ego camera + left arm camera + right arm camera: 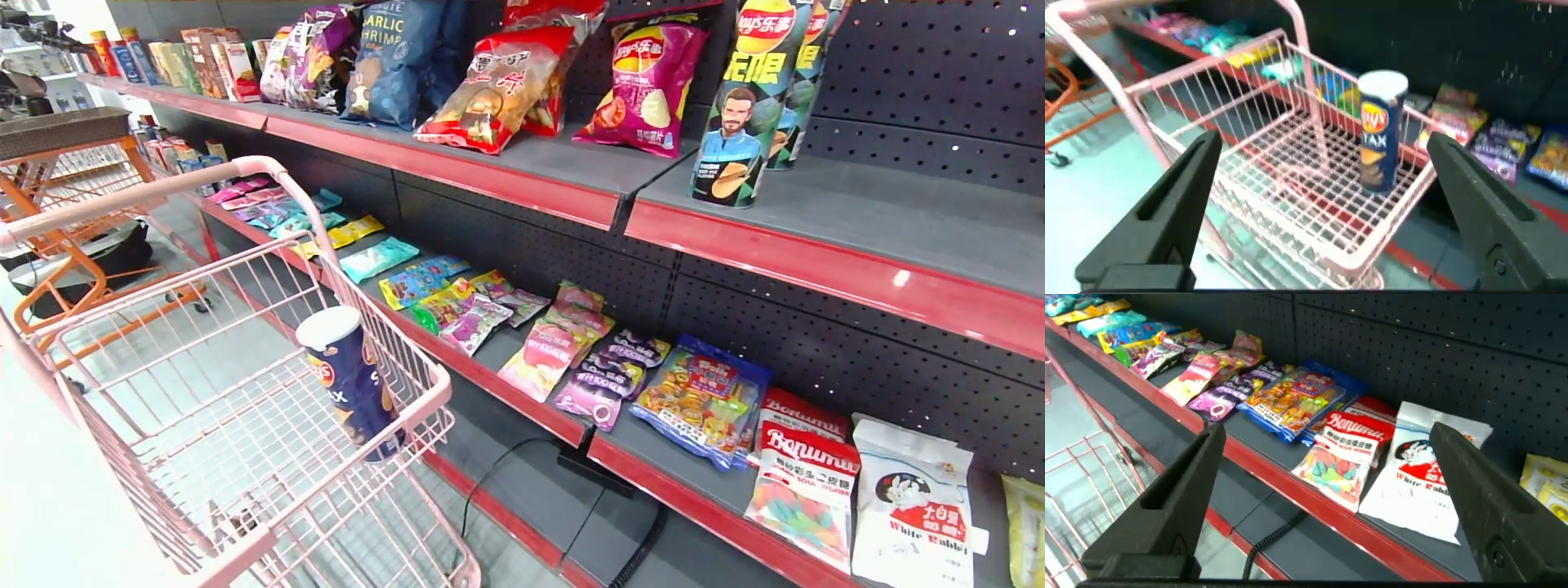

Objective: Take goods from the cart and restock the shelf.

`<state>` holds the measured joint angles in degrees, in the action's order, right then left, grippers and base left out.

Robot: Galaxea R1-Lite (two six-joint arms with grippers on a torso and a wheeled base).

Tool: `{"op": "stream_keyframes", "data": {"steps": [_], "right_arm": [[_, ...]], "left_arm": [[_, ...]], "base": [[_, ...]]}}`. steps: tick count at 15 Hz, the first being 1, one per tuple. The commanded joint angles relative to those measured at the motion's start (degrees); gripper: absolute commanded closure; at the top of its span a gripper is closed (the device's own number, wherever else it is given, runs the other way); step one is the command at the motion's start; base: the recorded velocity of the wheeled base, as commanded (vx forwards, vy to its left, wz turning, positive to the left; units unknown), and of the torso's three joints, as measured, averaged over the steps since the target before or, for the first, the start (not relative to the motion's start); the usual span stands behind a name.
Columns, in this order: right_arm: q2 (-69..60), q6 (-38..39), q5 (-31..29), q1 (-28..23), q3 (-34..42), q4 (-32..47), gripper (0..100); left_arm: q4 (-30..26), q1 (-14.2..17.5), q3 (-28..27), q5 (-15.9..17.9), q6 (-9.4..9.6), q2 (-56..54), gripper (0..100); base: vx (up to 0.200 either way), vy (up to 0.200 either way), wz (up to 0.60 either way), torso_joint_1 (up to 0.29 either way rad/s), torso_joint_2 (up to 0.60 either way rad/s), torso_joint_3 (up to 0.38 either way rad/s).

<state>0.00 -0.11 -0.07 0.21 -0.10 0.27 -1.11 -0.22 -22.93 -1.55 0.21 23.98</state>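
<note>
The left pincer (pixel 1323 212) is seen with its two dark fingers (pixel 1167 216) spread wide apart and nothing held between them, poised above the pink wire cart (pixel 430 390). The right pincer (pixel 1323 502) is likewise held apart and empty, poised over the red front edge of the lower shelf (pixel 522 408). Inside the cart, a dark blue chip can (pixel 351 380) with a white lid is stood upright on the wire floor, in the corner of the basket nearest the shelf and close against the wire wall. Just beyond the cart, the lower shelf is lined with flat candy bags: a pink bag (pixel 543 355), purple bags (pixel 608 376) beside it, a blue bag of mixed sweets (pixel 702 400), a red-topped gummy bag (pixel 804 490) and a white candy bag (pixel 914 510) farther along to the right. Beneath that shelf, a black cable (pixel 645 543) is laid along the bottom level. Higher and farther back, the upper shelf (pixel 816 261) is stocked with a tall green-and-black chip can (pixel 739 106), a magenta chip bag (pixel 649 86), a red chip bag (pixel 494 90) and a blue snack bag (pixel 400 61), all set in front of the perforated back panel. Far off to the left, an orange cart (pixel 73 245) is parked in the aisle.
</note>
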Motion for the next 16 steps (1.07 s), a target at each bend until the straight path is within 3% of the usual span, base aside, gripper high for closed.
{"op": "stream_keyframes", "data": {"steps": [1, 3, 5, 6, 8, 10, 12, 16], "right_arm": [[0.0, 0.0, 0.0, 0.1, 0.0, 0.0, 0], [0.0, 0.0, 0.0, 0.1, 0.0, 0.0, 0], [0.0, 0.0, 0.0, 0.1, 0.0, 0.0, 0], [0.0, 0.0, 0.0, 0.1, 0.0, 0.0, 0], [0.0, 0.0, 0.0, 0.1, 0.0, 0.0, 0], [0.0, -0.1, 0.0, 0.1, 0.0, 0.0, 0], [0.1, -0.1, 0.0, 0.1, 0.0, 0.0, 0], [0.0, -0.2, 0.0, 0.1, 0.0, 0.0, 0]], "left_arm": [[-0.3, 0.0, 1.7, 0.1, -0.03, 2.7, 0], [2.4, 0.3, 1.4, 0.2, -1.0, 14.2, 0], [12.7, 0.6, 1.1, 0.3, -2.32, 28.2, 0], [18.2, 2.5, 0.7, 0.6, -2.32, 35.0, 0], [26.5, 6.8, 0.6, 4.0, -1.88, 46.2, 0], [30.5, 7.4, 0.3, 6.6, -1.53, 53.0, 0], [34.2, 7.2, 0.5, 8.8, 1.99, 58.3, 0], [39.2, 3.8, 0.1, 14.5, 5.42, 64.3, 0]], "base": [[0.0, 0.0, 0.0, 0.0, 0.0, 0.0], [0.0, 0.0, 0.0, 0.0, 0.0, 0.0], [0.0, 0.0, 0.0, 0.0, 0.0, 0.0], [0.0, 0.0, 0.0, 0.0, 0.0, 0.0], [0.0, 0.0, 0.0, 0.0, 0.0, 0.0], [0.0, 0.0, 0.0, 0.0, 0.0, 0.0], [0.0, 0.0, 0.0, 0.0, 0.0, 0.0], [0.0, 0.0, 0.0, 0.0, 0.0, 0.0]]}}
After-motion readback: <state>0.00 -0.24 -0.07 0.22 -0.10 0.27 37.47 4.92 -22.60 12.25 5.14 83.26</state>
